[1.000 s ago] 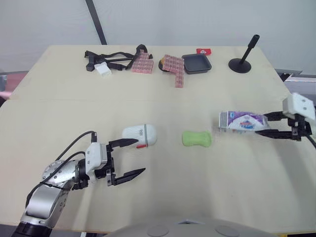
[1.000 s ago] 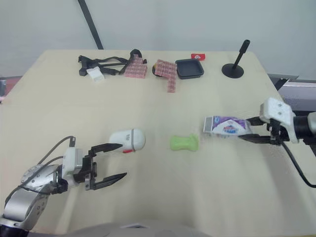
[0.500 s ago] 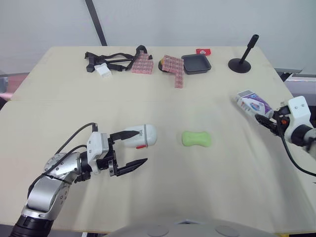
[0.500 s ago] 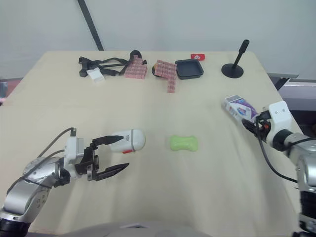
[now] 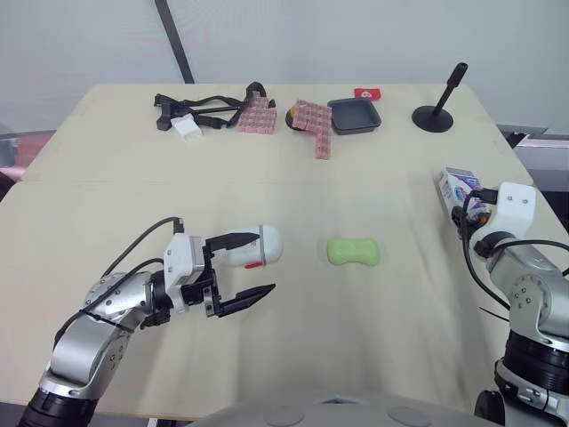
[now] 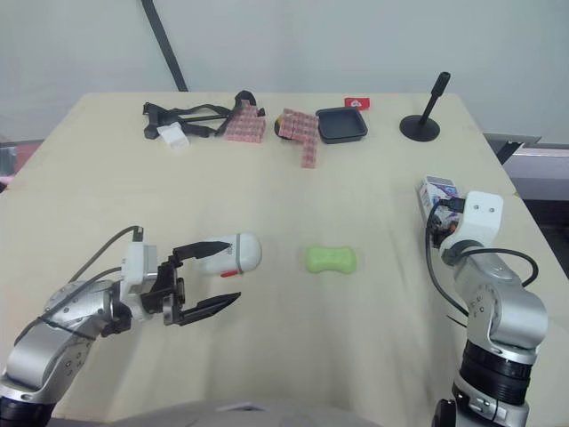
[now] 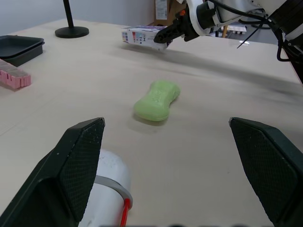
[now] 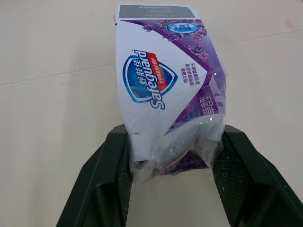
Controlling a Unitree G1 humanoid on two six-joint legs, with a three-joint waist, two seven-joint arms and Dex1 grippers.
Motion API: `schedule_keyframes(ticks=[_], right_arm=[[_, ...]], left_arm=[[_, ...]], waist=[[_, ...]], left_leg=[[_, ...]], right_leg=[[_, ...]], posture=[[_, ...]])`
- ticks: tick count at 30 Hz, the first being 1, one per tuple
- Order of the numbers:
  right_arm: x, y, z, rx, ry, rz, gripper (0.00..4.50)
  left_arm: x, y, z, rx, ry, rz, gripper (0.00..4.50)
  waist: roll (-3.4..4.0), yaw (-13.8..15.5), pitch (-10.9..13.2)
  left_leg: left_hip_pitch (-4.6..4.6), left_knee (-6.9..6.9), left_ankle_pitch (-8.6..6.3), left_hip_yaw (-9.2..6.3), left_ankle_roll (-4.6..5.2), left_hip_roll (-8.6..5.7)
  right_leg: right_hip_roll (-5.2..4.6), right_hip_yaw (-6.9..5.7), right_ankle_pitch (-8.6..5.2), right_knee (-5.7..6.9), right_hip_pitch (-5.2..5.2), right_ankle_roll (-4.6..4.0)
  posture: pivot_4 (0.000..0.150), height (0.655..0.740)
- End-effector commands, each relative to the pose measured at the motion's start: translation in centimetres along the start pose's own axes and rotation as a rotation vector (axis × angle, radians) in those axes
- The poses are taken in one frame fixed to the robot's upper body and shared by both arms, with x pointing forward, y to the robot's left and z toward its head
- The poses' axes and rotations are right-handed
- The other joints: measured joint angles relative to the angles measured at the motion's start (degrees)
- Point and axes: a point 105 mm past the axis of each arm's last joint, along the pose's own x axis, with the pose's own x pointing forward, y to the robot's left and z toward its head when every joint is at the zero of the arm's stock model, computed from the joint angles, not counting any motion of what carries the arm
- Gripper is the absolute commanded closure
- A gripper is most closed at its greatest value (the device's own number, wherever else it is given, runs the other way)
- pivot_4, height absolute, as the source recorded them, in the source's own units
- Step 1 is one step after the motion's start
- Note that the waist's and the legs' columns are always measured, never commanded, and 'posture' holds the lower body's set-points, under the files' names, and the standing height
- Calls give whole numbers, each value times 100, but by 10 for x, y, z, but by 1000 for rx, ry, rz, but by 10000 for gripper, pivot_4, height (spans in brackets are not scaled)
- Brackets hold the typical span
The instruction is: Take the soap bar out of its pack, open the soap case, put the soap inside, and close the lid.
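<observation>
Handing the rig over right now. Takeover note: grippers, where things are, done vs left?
Left gripper: open, at the white soap case, not gripping it.
Right gripper: shut on the soap pack, near the right edge of the table.
Soap bar: bare on the table, to the case's right.
Done: soap out of pack. Left: open case, soap in, close lid.

Soap bar (image 5: 354, 251) lime green; pack (image 8: 168, 94) white/purple with floral print; soap case (image 5: 252, 245) white, red latch; tabletop (image 5: 356, 196) beige.
</observation>
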Motion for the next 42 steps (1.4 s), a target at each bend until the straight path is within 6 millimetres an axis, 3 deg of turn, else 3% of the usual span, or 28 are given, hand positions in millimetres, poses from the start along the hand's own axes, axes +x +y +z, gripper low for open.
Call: schedule_keyframes(ticks=[1, 15, 22, 26, 31, 35, 37, 40, 42], right_arm=[[-4, -4, 9, -24, -46, -21, 21400], [-4, -7, 3, -21, -29, -21, 21400], [-4, -5, 8, -43, -40, 8, 222], [-7, -1, 20, -123, -81, 39, 222], [-16, 3, 57, -334, -226, 126, 222], [-37, 39, 80, -429, -406, 498, 222], [-51, 52, 73, -487, -426, 676, 222], [-66, 58, 57, -430, -402, 863, 222], [-82, 61, 33, -486, -351, 1031, 222]], left_arm=[[2, -4, 15, 30, -38, -35, 0], [4, 0, 16, 43, -35, -24, 0], [3, -1, 15, 43, -32, -22, 0], [3, -1, 13, 42, -29, -22, 0], [2, -2, 12, 44, -26, -18, 0], [0, 0, 10, 47, -19, -17, 0], [0, 2, 9, 49, -15, -16, 0], [-1, 5, 7, 60, -4, -18, 0], [-2, 8, 6, 70, 13, -26, 0]], waist=[[2, -3, -1], [5, -12, -3], [5, -14, -3], [7, -16, -3], [11, -6, -2], [10, -29, -3], [10, -26, -3], [7, -5, -4], [7, 14, -4]], left_leg=[[0, -1, 0, 0, -1, -1], [5, -10, 3, -2, -7, -2], [7, -18, 5, -2, -11, -2], [11, -28, 8, -1, -14, -4], [13, -33, 9, -2, -16, -6], [15, -36, 9, -4, -15, 4], [14, -36, 9, -4, -14, 7], [11, -37, 9, -6, -9, 17], [6, -36, 10, -6, -2, 16]], right_leg=[[0, 0, 0, 0, 0, 0], [0, -2, 0, -4, 4, 1], [0, -3, 0, -6, 5, 1], [0, -2, 0, -9, 6, 1], [-2, -3, 1, -16, 10, 1], [0, -5, 0, -21, 15, 1], [0, -5, 0, -22, 15, 0], [-1, -12, 0, -35, 22, -1], [-6, -16, 0, -39, 22, -1]], posture=[[1500, 7374], [1500, 7374], [1500, 7374], [1500, 7374], [1500, 7374], [1500, 7374], [1500, 7374], [1500, 7374], [1500, 7374]])
